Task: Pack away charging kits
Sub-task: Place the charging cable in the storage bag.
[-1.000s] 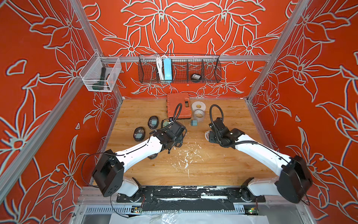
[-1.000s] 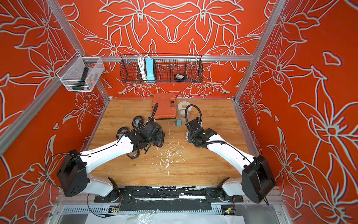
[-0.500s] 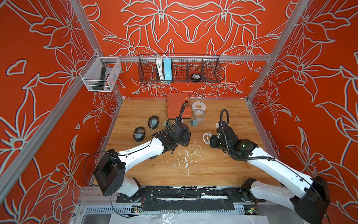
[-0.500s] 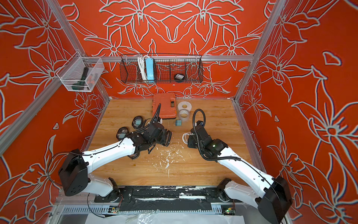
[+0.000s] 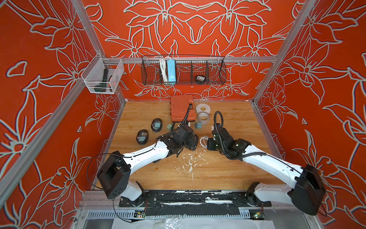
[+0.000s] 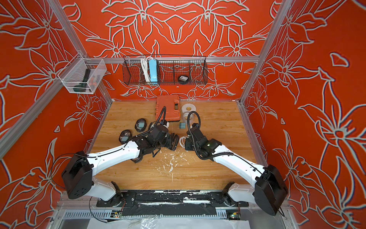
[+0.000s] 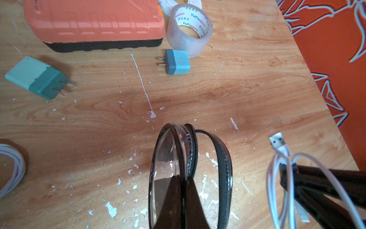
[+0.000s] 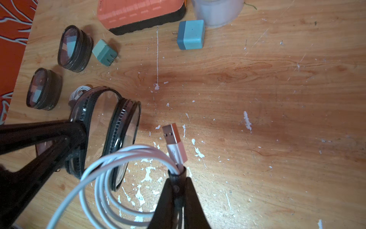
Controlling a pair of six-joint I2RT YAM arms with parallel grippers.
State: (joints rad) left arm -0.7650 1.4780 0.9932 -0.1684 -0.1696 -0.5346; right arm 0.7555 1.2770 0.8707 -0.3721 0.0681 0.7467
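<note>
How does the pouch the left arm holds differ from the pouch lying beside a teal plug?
Held pouch is unzipped, gaping, apparently empty; lying pouch is zipped with something teal inside. Held pouch is on edge; lying pouch rests face-up on the table. Both oval, black-rimmed, clear-faced.

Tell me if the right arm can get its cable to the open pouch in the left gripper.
Probably yes. The right gripper, shut on the white cable, hangs beside the open pouch that the left gripper holds; nothing shows between them.
</note>
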